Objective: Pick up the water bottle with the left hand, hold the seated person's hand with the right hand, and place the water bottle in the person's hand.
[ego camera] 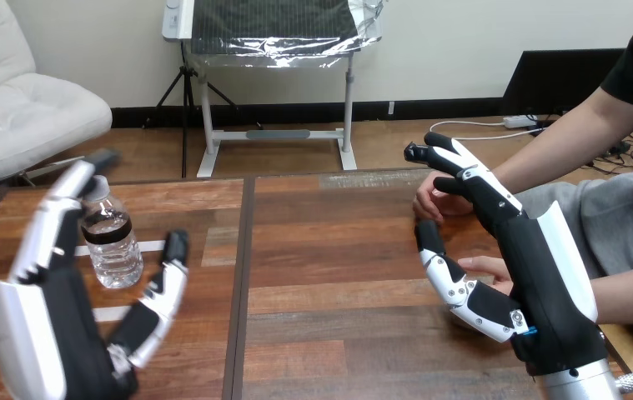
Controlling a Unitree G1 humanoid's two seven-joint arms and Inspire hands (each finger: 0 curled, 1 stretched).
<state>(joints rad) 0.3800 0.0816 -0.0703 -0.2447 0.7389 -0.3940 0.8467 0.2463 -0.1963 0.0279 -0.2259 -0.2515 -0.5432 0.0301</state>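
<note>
Nearest to me, the left hand [54, 333] is raised at the lower left with its palm facing right, fingers straight and thumb spread wide. It grips nothing, and its wrist is cut off by the bottom edge. The right hand [538, 275] stands on the other side, also wide open, with fingers reaching up and away and the thumb pointing left. I see nothing curled round anything.

The person's nearer hand [486, 265] shows only as fingertips between that thumb and the palm. The rest is hidden behind the robot hand, so I cannot tell whether they touch.

Further out, the water bottle [111, 242] stands upright on the table [338, 250], seen in the gap between the left hand's fingers and thumb. The fingers cover its left edge and part of its top, so I cannot judge contact.

Furthest, the person's farther hand [431, 202] rests on the table just beside the right hand's fingers, partly hidden by them.
</note>
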